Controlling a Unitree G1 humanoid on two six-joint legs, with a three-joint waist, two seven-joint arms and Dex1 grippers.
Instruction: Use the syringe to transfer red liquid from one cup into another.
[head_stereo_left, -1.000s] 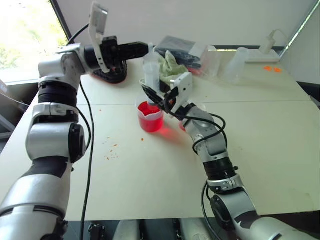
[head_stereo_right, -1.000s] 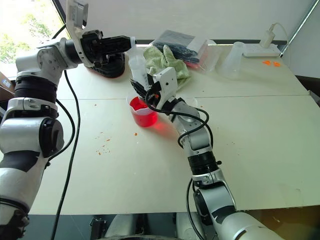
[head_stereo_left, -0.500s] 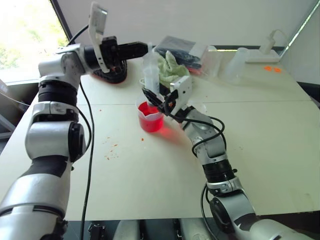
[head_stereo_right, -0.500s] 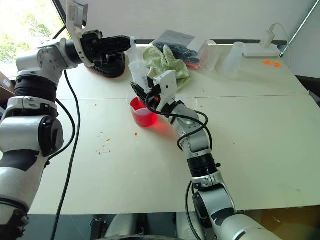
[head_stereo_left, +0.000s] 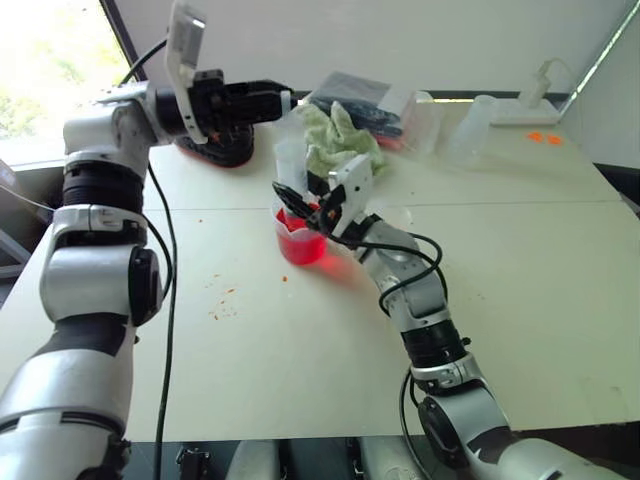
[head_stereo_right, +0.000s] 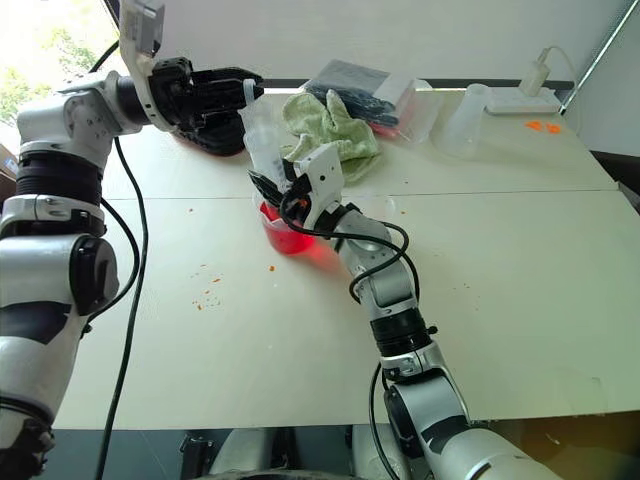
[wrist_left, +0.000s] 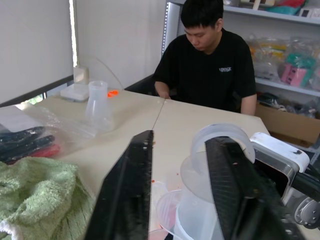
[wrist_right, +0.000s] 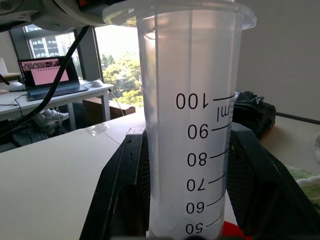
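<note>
White tabletop up front, then the right gripper clamped tight on the syringe standing upright over the spouted beaker of red liquid, and beyond it the left gripper, fingers apart beside the plunger top, green cloth behind.

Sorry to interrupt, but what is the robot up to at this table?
It is working a syringe over the spouted beaker of red liquid. The right pincer is shut on the barrel, holding it upright in the beaker. The left pincer sits open at the plunger top. A person sits across the table.
</note>
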